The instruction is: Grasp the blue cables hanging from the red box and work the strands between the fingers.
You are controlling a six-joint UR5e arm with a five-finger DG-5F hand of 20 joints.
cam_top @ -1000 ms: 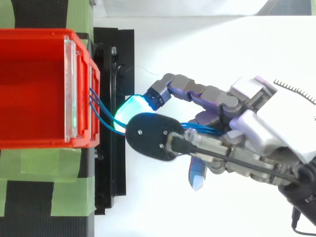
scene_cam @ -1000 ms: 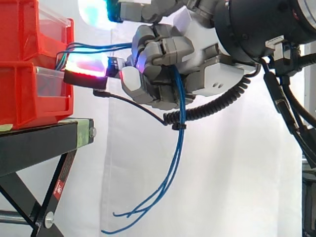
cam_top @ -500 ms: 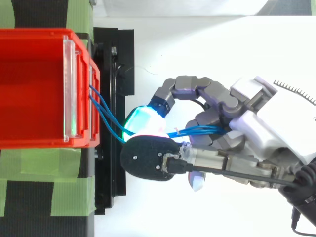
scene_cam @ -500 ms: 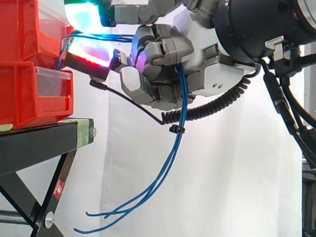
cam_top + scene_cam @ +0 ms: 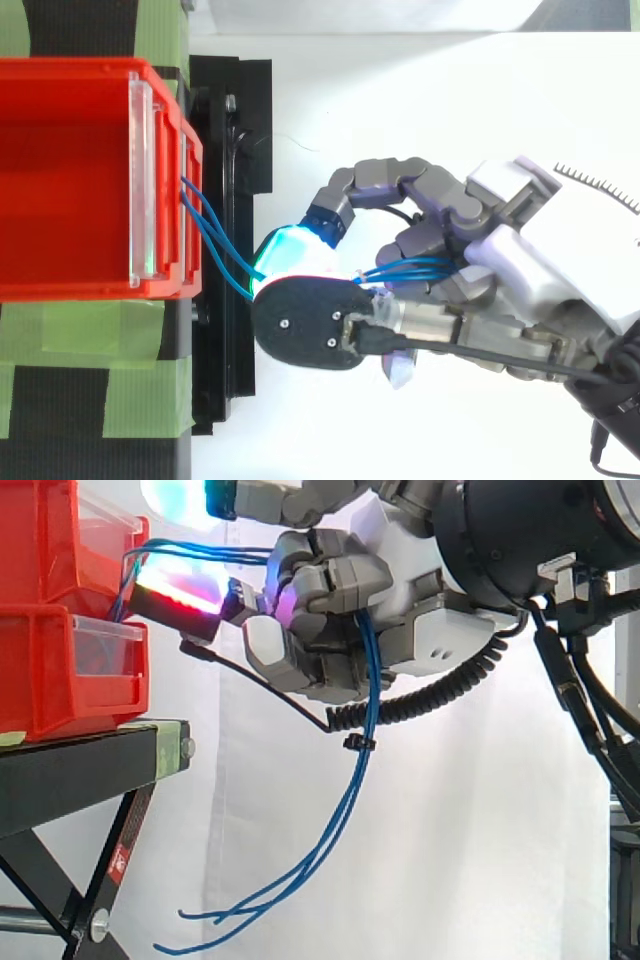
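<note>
Clearly mid-step: gripping the blue cables (image 5: 366, 705) in the curled hand (image 5: 340, 630), just off the front edge of the red box (image 5: 70, 68) atop the black stand (image 5: 80, 770), loose ends trailing below. Next, likely: rolling strands between the fingers (image 5: 390, 180), gently, without tugging them from the box.

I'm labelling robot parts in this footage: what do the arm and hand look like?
The hand has grey, blocky finger segments and white palm panels. Its fingertips are glowing pads, green-cyan and red-pink, one backed by a black oval plate. The arm ends in a black cylinder.
</note>
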